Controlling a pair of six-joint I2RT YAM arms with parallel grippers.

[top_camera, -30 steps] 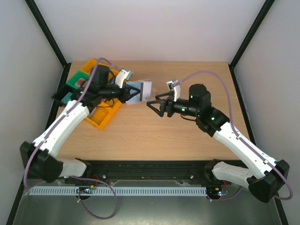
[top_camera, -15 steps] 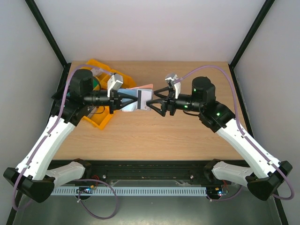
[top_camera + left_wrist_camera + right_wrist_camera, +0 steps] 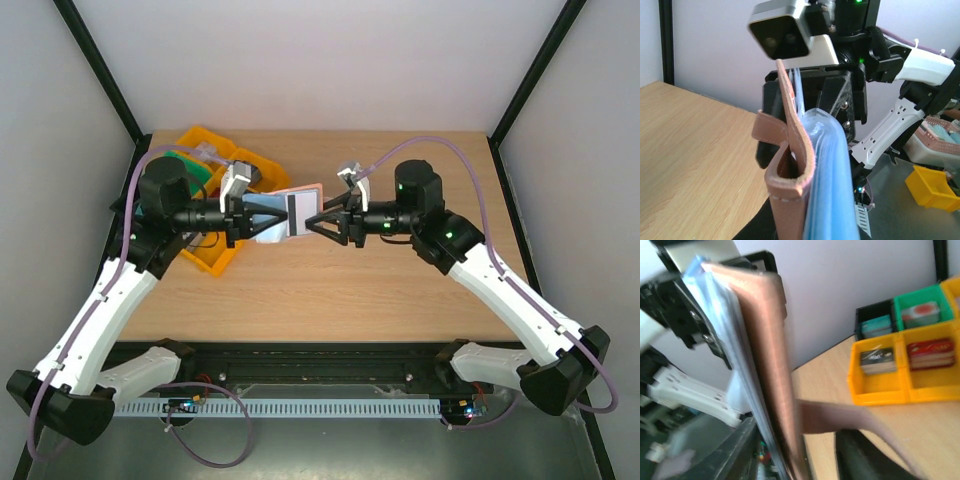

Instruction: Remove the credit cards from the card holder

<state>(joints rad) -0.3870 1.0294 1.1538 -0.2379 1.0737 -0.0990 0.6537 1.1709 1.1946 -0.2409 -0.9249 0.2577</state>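
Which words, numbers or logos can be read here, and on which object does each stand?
No text is legible anywhere.
The packs in the yellow tray: print too blurred to read.
The credit cards: only a dark stripe, no legible characters.
The card holder: no marking visible.

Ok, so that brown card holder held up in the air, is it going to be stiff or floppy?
Probably bendy alone: the card holder is thin leather-like material, curved at its fold, a strap bowing out. The cards packed inside likely stiffen it.
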